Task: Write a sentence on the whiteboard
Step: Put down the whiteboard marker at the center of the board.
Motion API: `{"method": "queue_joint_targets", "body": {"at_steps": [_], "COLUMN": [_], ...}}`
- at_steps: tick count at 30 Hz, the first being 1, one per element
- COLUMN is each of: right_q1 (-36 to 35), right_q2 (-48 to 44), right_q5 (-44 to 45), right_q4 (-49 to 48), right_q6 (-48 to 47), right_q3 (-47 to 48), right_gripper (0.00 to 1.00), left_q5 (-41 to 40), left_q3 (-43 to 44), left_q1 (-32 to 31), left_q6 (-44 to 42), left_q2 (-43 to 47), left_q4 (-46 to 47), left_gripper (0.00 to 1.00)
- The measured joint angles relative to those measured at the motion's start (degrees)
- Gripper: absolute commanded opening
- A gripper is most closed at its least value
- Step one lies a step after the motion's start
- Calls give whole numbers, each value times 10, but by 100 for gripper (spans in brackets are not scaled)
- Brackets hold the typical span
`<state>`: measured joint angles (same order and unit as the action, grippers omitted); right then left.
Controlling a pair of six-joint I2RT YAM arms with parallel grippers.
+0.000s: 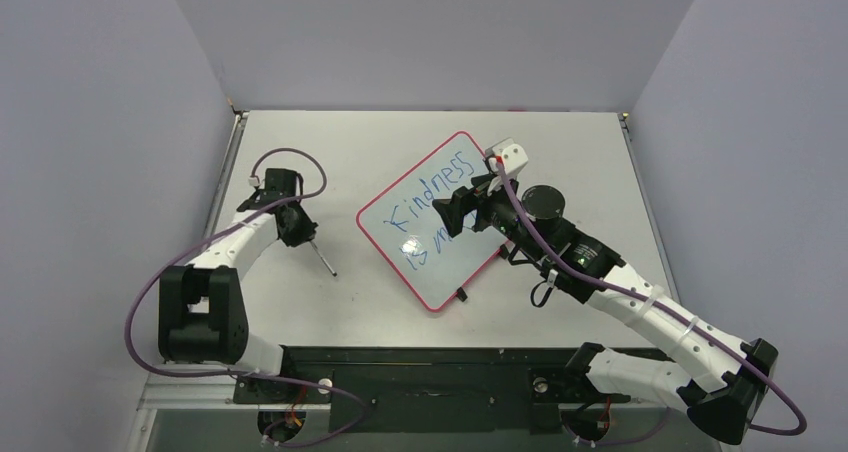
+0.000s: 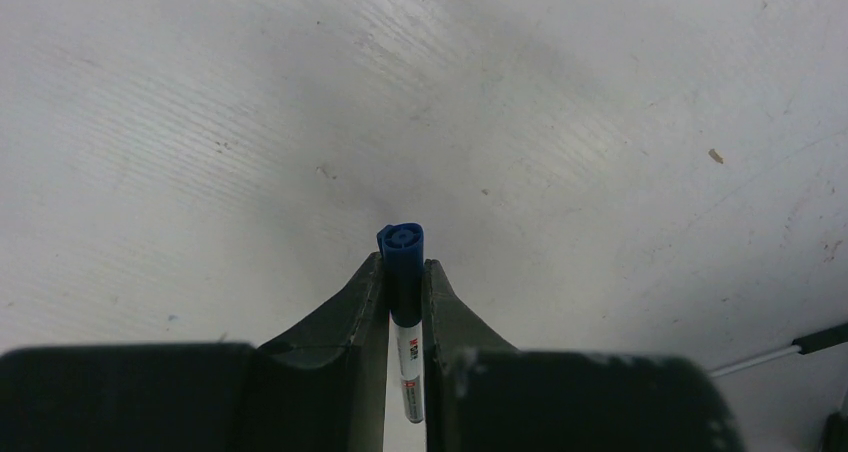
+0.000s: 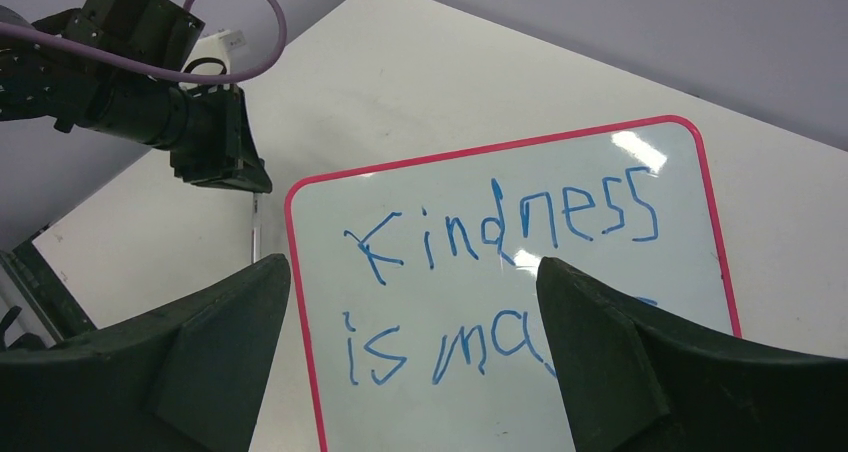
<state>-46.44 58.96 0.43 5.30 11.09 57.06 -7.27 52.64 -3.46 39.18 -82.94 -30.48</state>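
Note:
The whiteboard (image 1: 440, 262), white with a thin red rim, lies tilted in the middle of the table; two black clips show on its near edge. The sentence (image 1: 432, 208) is in blue marker; in the right wrist view it (image 3: 500, 234) reads "Kindness" above "is ma", and the rest is hidden behind my finger. My right gripper (image 1: 462, 212) hovers over the board's right part, open wide and empty (image 3: 412, 262). My left gripper (image 1: 296, 228) is left of the board, shut (image 2: 404, 262) on a blue-capped marker (image 2: 404, 247), cap end at the fingertips.
A thin grey rod with a dark tip (image 1: 324, 260) hangs from the left gripper, the body of the held marker; it also shows in the left wrist view (image 2: 785, 354). The round black thing right of the board is part of the right arm. Walls enclose the table.

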Motion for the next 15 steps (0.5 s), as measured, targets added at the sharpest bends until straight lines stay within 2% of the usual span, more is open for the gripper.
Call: {"method": "queue_joint_targets", "body": {"at_steps": [4,5,7,12,15], "right_q1": [0,0,0,0,0], "right_q2": [0,0,0,0,-1], "right_q5": [7,7,9,9,9], "right_q4": [0,0,4,9,9], "right_q6": [-1,-1,-2,-2,-2], "right_q3": [-4,-7,-9,-10,-10], "right_gripper": [89,89,89,89,89], "left_q5": [5,6,8,9,6], "left_q3": [0,-1,-3,-6,-7], "left_q1": [-2,-2,-2,-2,-2], "left_q6": [-9,-9,-9,-13,-10], "left_q2": [-32,-37,-47,-55,-54], "left_q4": [24,30,40,46,48], "left_gripper": [0,3,11,43,50]}}
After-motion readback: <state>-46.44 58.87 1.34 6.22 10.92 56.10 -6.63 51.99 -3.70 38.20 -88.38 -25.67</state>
